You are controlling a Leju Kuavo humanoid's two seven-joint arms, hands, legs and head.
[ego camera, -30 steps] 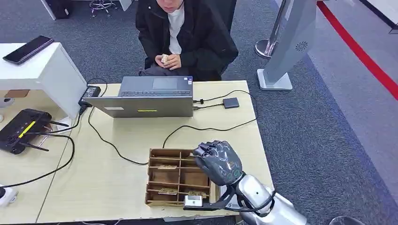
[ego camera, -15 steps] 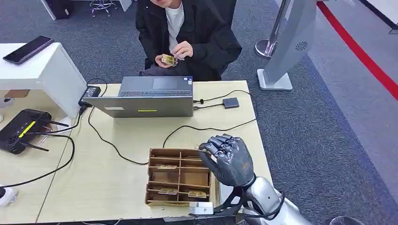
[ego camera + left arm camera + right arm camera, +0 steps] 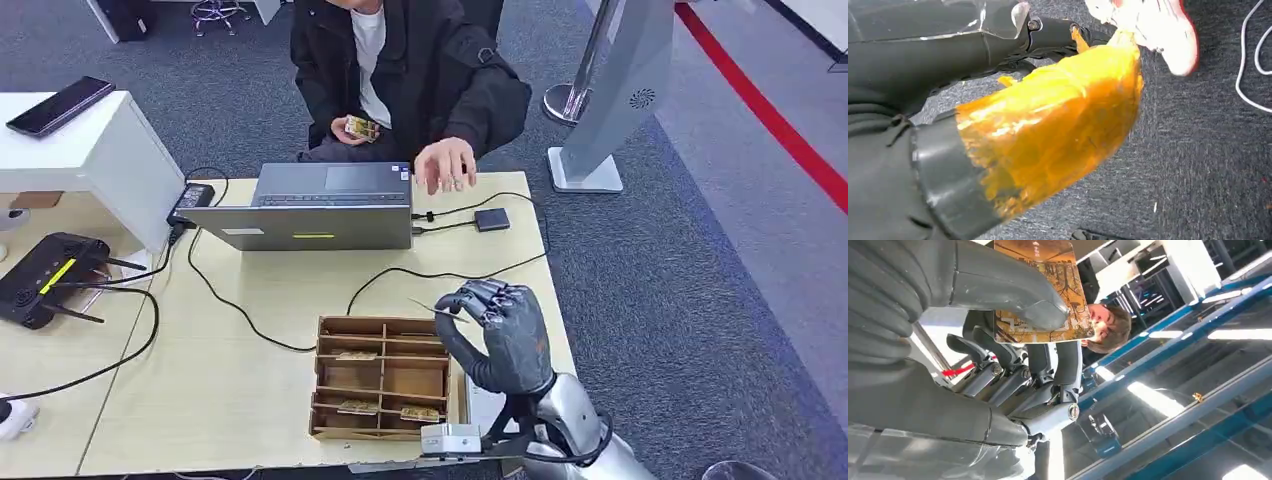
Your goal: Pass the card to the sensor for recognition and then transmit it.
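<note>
My right hand (image 3: 500,335) hovers over the near right part of the table, just right of the wooden compartment box (image 3: 330,378). It pinches a thin card (image 3: 432,307) that sticks out edge-on towards the left. In the right wrist view the card (image 3: 1048,270) is brown and gold with printed patterns, and my thumb (image 3: 1013,295) presses on its face while my hand (image 3: 973,320) grips it. The small black sensor box (image 3: 491,219) lies on the table's far right, wired to the laptop (image 3: 315,205). A person's hand (image 3: 445,165) reaches out above the table near the sensor.
The seated person holds a stack of cards (image 3: 360,127) in the other hand. More cards (image 3: 357,355) lie in the box's compartments. Black cables (image 3: 440,273) cross the table between box and sensor. A black router (image 3: 45,275) sits far left.
My right hand has lifted off the box and turned, bringing the card up and slightly right. The person has stretched one hand forward over the table's far edge.
</note>
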